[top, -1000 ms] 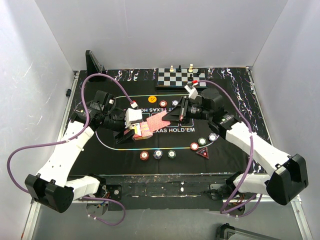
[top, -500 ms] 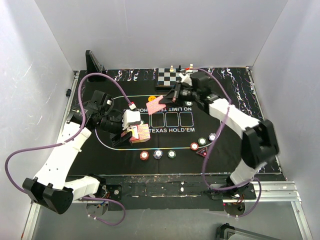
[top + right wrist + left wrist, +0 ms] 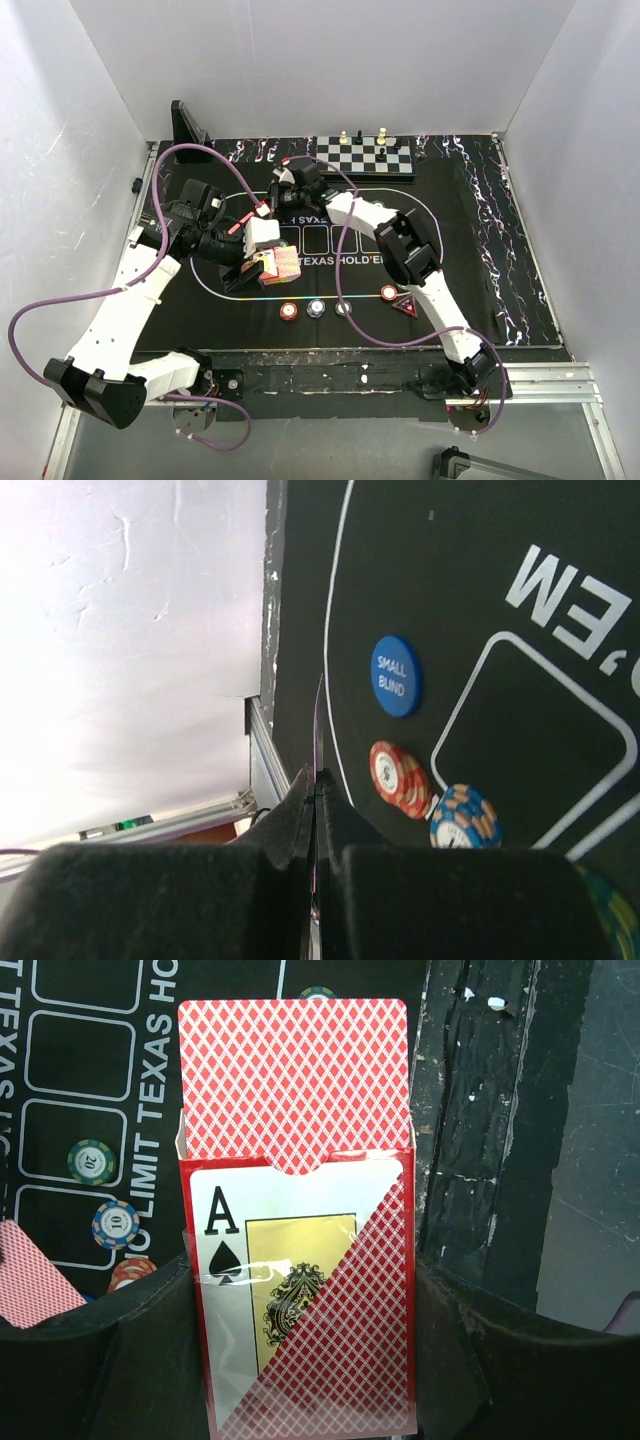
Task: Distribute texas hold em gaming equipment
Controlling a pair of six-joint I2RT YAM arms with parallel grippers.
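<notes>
right gripper (image 3: 316, 785) jaws pinched tight on a thin playing card (image 3: 319, 715), seen edge-on above the black mat (image 3: 470, 570). Blue SMALL BLIND chip (image 3: 395, 676) just right of it; red chip (image 3: 398, 777) and blue-orange chip (image 3: 464, 818) side by side below that

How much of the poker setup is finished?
Chips and the triangular marker already sit on the mat. The right hand pinches one card; the left hand holds the card box. The cards inside it are left to deal.

chip row (image 3: 316, 308) near edge, chessboard (image 3: 363, 157) (rear)
</notes>
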